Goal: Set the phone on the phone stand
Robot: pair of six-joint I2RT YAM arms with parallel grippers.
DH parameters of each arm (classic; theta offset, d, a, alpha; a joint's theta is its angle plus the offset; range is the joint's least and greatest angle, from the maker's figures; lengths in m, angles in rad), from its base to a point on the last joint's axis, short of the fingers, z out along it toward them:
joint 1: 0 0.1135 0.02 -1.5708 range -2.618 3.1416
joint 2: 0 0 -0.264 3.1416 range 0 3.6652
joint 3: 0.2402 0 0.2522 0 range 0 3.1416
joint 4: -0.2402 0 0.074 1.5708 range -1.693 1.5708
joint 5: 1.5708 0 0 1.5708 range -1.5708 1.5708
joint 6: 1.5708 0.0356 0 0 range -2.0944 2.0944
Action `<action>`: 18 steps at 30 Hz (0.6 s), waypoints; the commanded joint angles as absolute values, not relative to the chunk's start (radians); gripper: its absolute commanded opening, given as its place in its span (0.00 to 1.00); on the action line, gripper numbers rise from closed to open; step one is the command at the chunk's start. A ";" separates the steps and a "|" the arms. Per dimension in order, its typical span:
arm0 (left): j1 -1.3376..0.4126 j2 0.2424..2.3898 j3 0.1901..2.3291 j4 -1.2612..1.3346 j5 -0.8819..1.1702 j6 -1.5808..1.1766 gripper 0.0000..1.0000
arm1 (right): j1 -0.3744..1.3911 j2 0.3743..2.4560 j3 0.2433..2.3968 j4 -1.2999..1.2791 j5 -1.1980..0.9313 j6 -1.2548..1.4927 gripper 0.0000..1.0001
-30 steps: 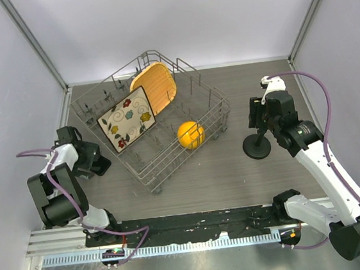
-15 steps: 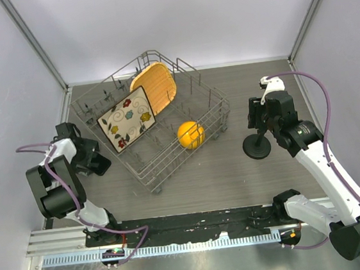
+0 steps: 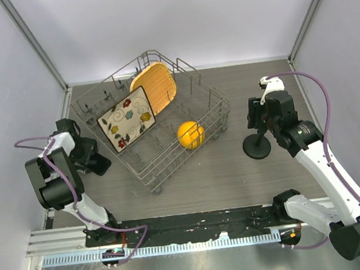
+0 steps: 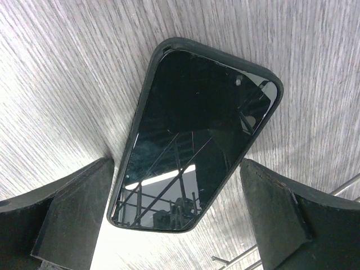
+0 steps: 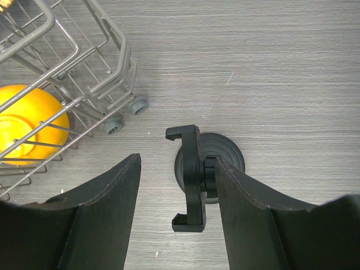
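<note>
Phone (image 4: pixel 194 138) flat on surface (image 3: pixel 236 180) at far left; dish rack (image 3: pixel 222 111) centre; phone stand (image 3: pixel 257 146) upright just right of rack.

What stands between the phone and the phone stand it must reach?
The wire dish rack sits between the phone, at left, and the phone stand, at right. The open right gripper also straddles the stand.

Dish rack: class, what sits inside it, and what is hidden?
Inside the dish rack: a floral plate, a tan woven plate behind it, and a round orange object. The floral plate covers the tan plate's lower left corner.
</note>
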State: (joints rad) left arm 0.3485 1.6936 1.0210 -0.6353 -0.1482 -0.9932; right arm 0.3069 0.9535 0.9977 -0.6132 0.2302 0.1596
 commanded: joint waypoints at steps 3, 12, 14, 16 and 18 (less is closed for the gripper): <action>0.356 1.781 1.002 -0.699 -0.276 -1.026 1.00 | 0.313 0.934 1.029 -0.571 0.222 0.146 0.61; 0.351 1.767 1.002 -0.817 -0.362 -1.071 0.90 | 0.314 0.934 1.031 -0.574 0.218 0.144 0.61; 0.353 1.738 0.971 -0.825 -0.374 -1.081 0.89 | 0.316 0.934 1.032 -0.574 0.218 0.144 0.61; 0.351 1.682 0.924 -0.816 -0.373 -1.100 0.89 | 0.314 0.936 1.032 -0.572 0.218 0.144 0.61; 0.351 1.660 0.908 -0.816 -0.380 -1.115 0.89 | 0.314 0.936 1.034 -0.574 0.216 0.144 0.61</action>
State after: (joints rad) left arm 0.3313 1.6810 1.0054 -0.6647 -0.2317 -1.0760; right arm 0.3073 0.9535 0.9977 -0.6132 0.2218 0.1562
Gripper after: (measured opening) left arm 0.898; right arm 0.606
